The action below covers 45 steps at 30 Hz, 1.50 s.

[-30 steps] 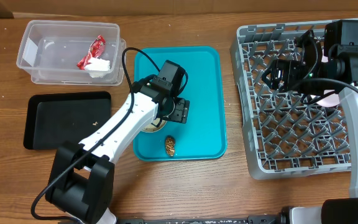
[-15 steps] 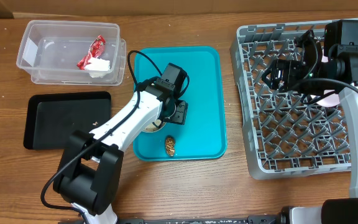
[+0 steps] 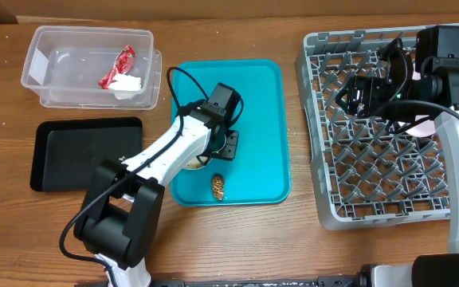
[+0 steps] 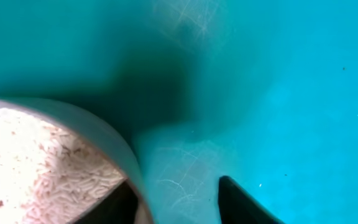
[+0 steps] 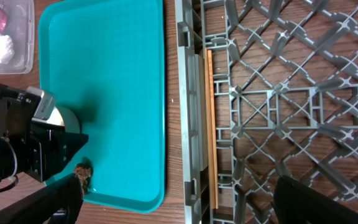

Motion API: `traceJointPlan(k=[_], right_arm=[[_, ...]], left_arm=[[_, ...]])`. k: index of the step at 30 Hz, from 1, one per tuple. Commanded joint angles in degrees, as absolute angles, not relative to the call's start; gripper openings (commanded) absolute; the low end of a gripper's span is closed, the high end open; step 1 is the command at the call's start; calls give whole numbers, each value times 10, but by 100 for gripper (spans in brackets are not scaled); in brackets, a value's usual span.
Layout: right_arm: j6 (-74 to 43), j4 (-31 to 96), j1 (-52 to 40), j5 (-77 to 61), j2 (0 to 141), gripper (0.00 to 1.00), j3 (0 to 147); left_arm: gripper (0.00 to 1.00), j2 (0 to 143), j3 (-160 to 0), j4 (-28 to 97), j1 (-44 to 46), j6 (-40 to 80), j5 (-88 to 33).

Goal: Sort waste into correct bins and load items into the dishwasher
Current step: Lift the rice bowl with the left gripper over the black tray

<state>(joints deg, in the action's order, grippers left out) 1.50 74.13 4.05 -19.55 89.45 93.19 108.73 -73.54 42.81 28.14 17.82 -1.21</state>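
Note:
A white bowl point(image 4: 114, 146) holding loose white rice point(image 4: 36, 165) sits on the teal tray point(image 3: 257, 119). My left gripper point(image 3: 220, 146) is open; its fingers straddle the bowl's rim, one inside over the rice. The bowl shows at the arm's side in the overhead view point(image 3: 193, 163). A brown food lump point(image 3: 217, 186) lies near the tray's front edge, also in the right wrist view point(image 5: 82, 174). The red-and-white wrapper point(image 3: 118, 67) lies in the clear tub point(image 3: 54, 48). Chopsticks point(image 5: 211, 124) lie along the grey rack's point(image 3: 389, 167) left edge. My right gripper point(image 5: 173, 199) is open and empty above the rack.
A shallow black tray point(image 3: 86, 151) with a few specks lies at front left. A white crumpled piece point(image 3: 130, 86) sits beside the wrapper in the tub. A pale pink plate point(image 3: 425, 126) shows under the right arm on the rack.
My left arm has shifted slightly and its gripper has settled lower onto the bowl. The right arm has not moved.

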Motion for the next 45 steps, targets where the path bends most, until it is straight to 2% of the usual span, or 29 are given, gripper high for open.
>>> traceJointPlan(k=[1, 3, 17, 20, 28, 40, 45], right_arm=[[14, 739, 41, -202, 896, 100, 937], [14, 739, 41, -203, 896, 100, 937], [14, 741, 41, -203, 896, 100, 937], [14, 741, 41, -202, 896, 100, 937], [14, 741, 41, -202, 896, 100, 937], [15, 741, 41, -194, 896, 100, 937], [15, 741, 41, -189, 896, 100, 937]], left_arm=[[28, 1092, -734, 428, 283, 178, -8], [24, 1094, -733, 428, 283, 178, -6], [12, 1095, -733, 426, 283, 178, 30], [4, 1095, -733, 426, 283, 178, 31], [4, 1094, -747, 449, 283, 179, 32], [4, 1088, -889, 602, 280, 179, 34], [4, 1079, -905, 652, 253, 200, 30]])
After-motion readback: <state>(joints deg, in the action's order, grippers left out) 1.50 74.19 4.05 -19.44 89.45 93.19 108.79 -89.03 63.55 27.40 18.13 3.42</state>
